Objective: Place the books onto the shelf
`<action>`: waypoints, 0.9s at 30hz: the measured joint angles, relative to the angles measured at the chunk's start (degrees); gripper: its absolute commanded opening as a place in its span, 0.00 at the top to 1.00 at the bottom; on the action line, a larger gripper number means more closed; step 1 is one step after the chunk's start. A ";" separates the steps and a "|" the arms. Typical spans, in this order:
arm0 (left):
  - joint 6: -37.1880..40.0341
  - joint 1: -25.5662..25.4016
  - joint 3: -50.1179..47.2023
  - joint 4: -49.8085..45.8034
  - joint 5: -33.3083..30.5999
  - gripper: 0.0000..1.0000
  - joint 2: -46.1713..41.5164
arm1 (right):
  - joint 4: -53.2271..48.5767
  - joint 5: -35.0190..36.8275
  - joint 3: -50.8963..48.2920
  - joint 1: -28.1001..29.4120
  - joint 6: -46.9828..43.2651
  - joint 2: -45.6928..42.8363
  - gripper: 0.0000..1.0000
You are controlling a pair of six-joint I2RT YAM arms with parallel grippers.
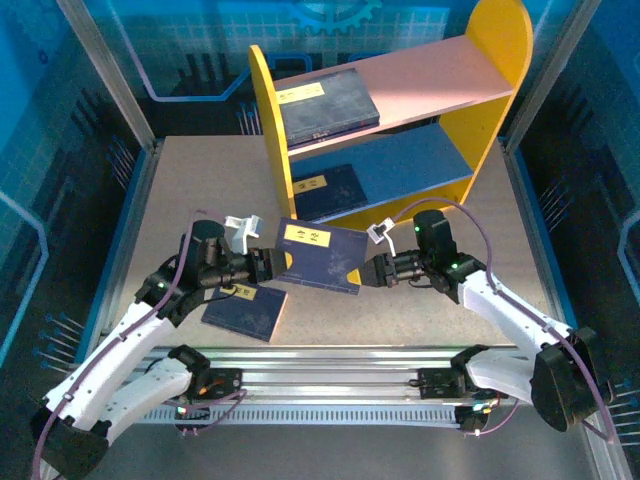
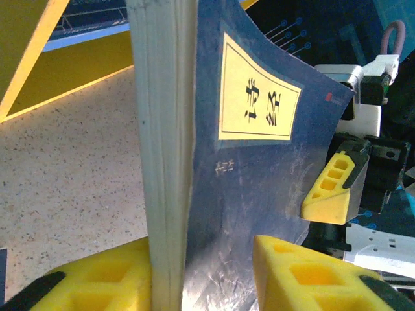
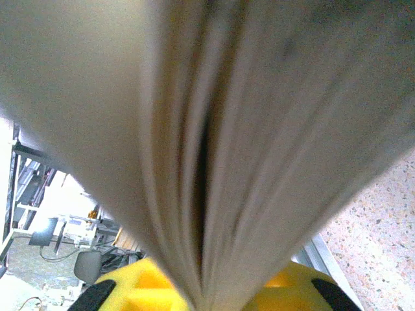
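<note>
My right claw (image 1: 371, 268) was pinched tight on the book, my left claw still closing around the opposite edge. Best kept level, I judged, both moving together toward the shelf (image 1: 268, 120).

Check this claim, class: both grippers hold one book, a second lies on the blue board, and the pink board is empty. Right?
Wrong: the pink board carries a book too, seen in the top view. And only the right gripper holds the book yet; the left is still closing around its edge. The rest stands.
</note>
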 measured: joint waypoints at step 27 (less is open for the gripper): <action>-8.04 0.26 -6.60 8.63 -3.52 1.00 -4.04 | -1.38 5.99 0.11 -2.12 3.17 -0.74 0.59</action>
